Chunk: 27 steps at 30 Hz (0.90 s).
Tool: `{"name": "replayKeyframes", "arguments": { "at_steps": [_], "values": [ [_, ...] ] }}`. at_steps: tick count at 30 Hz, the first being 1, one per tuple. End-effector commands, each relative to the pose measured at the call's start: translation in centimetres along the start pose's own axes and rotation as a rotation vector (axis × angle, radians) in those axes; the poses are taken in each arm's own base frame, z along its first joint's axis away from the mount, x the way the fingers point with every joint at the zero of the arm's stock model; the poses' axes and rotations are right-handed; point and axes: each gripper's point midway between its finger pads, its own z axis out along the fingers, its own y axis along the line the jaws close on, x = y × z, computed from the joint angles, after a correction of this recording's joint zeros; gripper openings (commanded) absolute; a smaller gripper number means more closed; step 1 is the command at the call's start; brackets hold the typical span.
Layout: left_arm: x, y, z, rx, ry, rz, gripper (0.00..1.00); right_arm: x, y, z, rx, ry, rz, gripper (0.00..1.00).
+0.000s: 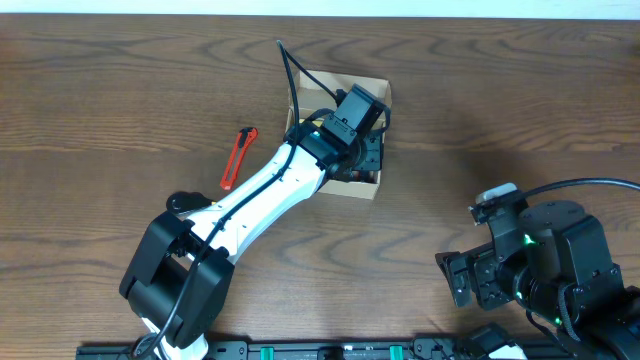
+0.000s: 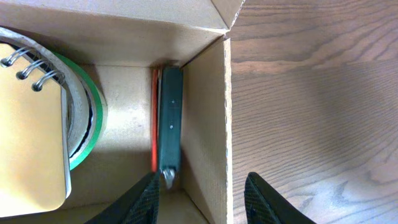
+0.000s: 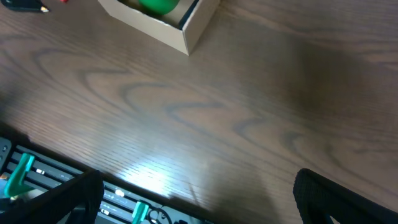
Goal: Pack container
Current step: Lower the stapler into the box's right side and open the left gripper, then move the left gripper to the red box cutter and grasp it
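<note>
The container is a small tan cardboard box, open at the top. My left gripper hangs over its right end. In the left wrist view its jaws stand apart astride the container's side wall, holding nothing; the gripper is open. A dark cutter with a red edge lies inside along that wall, next to a green-edged tape roll and a tan spiral notebook. My right gripper rests open and empty over bare table at the lower right, also seen wide open in its own view.
A red and black box cutter lies on the table left of the container. The container's corner shows at the top of the right wrist view. A black rail with green clips runs along the table's front edge.
</note>
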Motion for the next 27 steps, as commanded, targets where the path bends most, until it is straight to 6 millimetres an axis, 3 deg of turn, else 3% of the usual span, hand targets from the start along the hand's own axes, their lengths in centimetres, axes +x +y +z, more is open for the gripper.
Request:
{"name": "replayKeyframes", "arguments": {
  "at_steps": [1,5,10,15,19,23,27],
  "values": [
    [-0.4,-0.3,-0.1,0.010,-0.004,0.012,0.43,0.0,-0.3,0.0,0.013,-0.001,-0.008,0.99],
    [-1.1,-1.5,-2.6,0.048,-0.027,0.039,0.39,0.0,-0.3,0.0,0.013,-0.001,-0.008,0.99],
    [-2.3,-1.4,-9.2,0.005,-0.111,0.102,0.38,0.0,-0.3,0.0,0.013,-0.001,-0.008,0.99],
    [-3.4,4.0,-16.9,-0.286,-0.282,0.124,0.41,0.0,-0.3,0.0,0.013,-0.001,-0.008,0.99],
    [-3.5,7.6,-21.0,-0.422,-0.334,0.097,0.48,0.0,-0.3,0.0,0.013,-0.001,-0.008,0.99],
    [-3.0,11.3,-22.7,-0.496,-0.300,0.030,0.50,0.0,-0.3,0.0,0.013,-0.001,-0.008,0.99],
    [-2.4,14.7,-22.7,-0.535,-0.238,-0.037,0.57,0.0,-0.3,0.0,0.013,-0.001,-0.008,0.99]
  ]
}}
